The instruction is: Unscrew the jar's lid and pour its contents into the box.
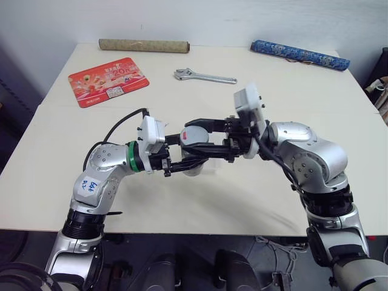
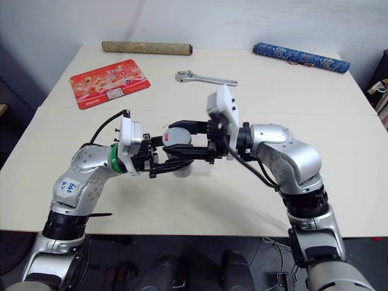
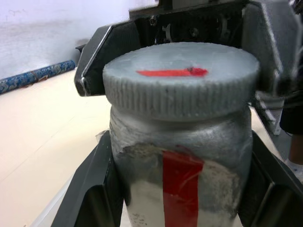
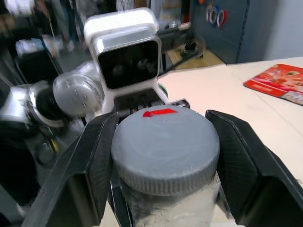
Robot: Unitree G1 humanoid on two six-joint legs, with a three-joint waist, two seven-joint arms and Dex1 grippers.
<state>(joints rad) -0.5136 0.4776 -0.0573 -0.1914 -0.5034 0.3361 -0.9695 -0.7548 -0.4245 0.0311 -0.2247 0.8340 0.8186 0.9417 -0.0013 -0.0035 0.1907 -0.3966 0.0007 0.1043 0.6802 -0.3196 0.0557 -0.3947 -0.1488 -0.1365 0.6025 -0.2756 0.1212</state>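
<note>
My left gripper (image 1: 182, 159) hugs the jar (image 3: 182, 175); my right gripper (image 4: 163, 156), from three o'clock, pinches the lid (image 4: 165, 149) on top.

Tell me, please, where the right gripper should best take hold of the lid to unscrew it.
Grip the lid by its ribbed rim, one finger on each opposite side, coming from the side away from the left gripper, which clamps the jar below.

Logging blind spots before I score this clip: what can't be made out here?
- Jar contents: hidden in both wrist views by the grey coating and the lid.
- Jar bottom: cut off by the lower edge of the left wrist view.
- Jar body in the head views: mostly covered by the left tool and right tool.
</note>
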